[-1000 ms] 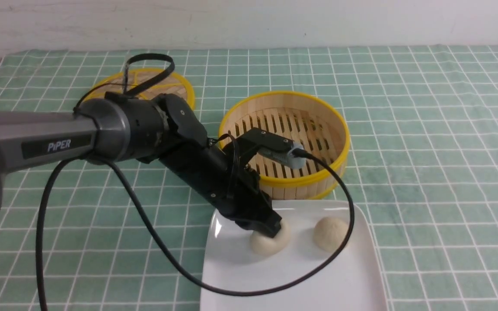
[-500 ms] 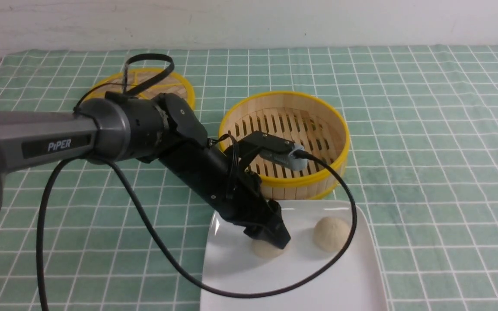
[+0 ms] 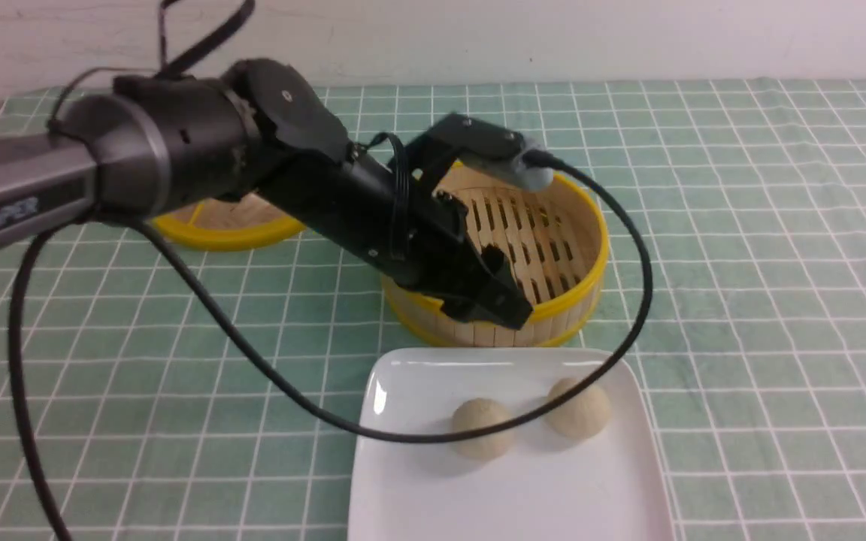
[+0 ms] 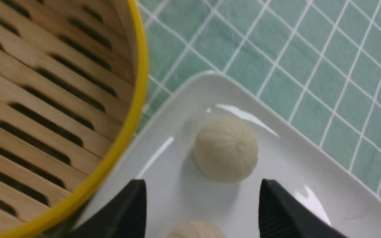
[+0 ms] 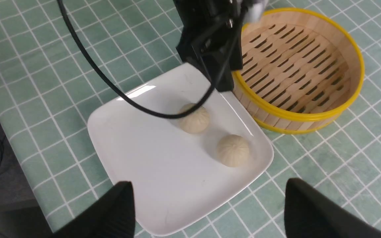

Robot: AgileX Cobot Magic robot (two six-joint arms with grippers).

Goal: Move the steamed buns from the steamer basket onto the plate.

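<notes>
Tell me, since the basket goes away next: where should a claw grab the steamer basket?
Best pinch the steamer basket by its upright wall from above, straddling the rim, on the side away from the plate: the wall is thin, the basket wide.

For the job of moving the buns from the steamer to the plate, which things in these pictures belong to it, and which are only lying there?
Belong to the job:
- left steamed bun, on the plate
- right steamed bun, on the plate
- plate
- steamer basket, no bun seen inside

Only lying about:
- basket lid
- green checked tablecloth
</notes>
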